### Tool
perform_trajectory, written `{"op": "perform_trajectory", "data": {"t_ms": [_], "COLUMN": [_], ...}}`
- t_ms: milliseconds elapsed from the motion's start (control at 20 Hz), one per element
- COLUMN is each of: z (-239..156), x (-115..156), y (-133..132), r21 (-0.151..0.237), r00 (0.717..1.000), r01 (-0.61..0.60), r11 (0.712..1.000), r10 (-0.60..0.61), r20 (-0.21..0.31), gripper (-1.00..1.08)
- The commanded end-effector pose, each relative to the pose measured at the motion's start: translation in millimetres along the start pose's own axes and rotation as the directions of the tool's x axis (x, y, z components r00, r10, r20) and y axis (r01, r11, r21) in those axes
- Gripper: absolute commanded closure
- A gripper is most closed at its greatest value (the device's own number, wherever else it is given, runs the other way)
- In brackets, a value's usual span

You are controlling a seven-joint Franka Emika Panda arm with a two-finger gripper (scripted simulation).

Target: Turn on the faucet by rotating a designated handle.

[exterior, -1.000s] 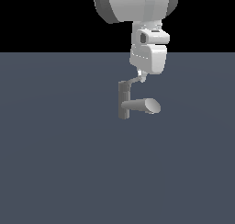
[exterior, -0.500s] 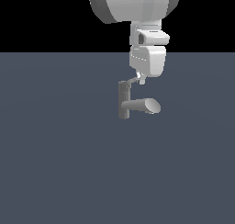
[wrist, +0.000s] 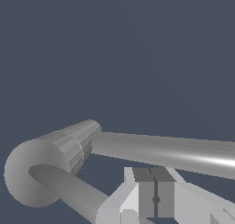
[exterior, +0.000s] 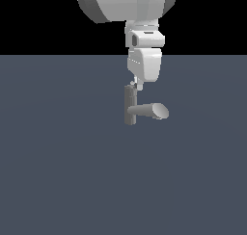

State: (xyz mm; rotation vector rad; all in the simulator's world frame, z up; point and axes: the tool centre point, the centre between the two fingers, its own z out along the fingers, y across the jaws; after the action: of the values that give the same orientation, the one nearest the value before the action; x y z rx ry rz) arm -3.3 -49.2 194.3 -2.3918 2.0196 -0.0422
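The pincer (exterior: 138,86) hangs just above the faucet (exterior: 131,105), its fingers together and holding nothing. The handle (wrist: 69,191) is already partly turned; pushing it further round is left.

faucet (exterior: 130,106): grey metal, smooth, faceted, satin | spout (exterior: 153,110): same brushed-looking metal, paler on its slant-cut end | handle (wrist: 165,150): light-grey metal with a bright glossy streak | gripper (wrist: 155,191): white smooth matt plastic-like shell, dark grey pads | counter (exterior: 62,171): flat matt slate-blue, textureless
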Motion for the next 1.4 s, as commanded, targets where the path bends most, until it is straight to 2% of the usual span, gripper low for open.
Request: {"op": "perform_trajectory", "data": {"t_ms": [0, 750, 800, 850, 1350], "z": [0, 11, 11, 0, 5], "x": [-5, -85, -85, -35, -57], "y": [-3, -41, -41, -36, -67], "r21": [-0.001, -0.024, -0.024, -0.009, -0.015], "r00": [1.0, 0.999, 0.999, 0.999, 1.0], "r01": [0.002, 0.038, 0.038, -0.035, -0.006], "r11": [1.0, 0.999, 0.999, 0.999, 1.0], "r10": [-0.002, -0.037, -0.037, 0.035, 0.006], "r20": [0.001, 0.014, 0.014, -0.007, 0.001], "gripper": [1.08, 1.08, 1.08, 1.08, 1.08]}}
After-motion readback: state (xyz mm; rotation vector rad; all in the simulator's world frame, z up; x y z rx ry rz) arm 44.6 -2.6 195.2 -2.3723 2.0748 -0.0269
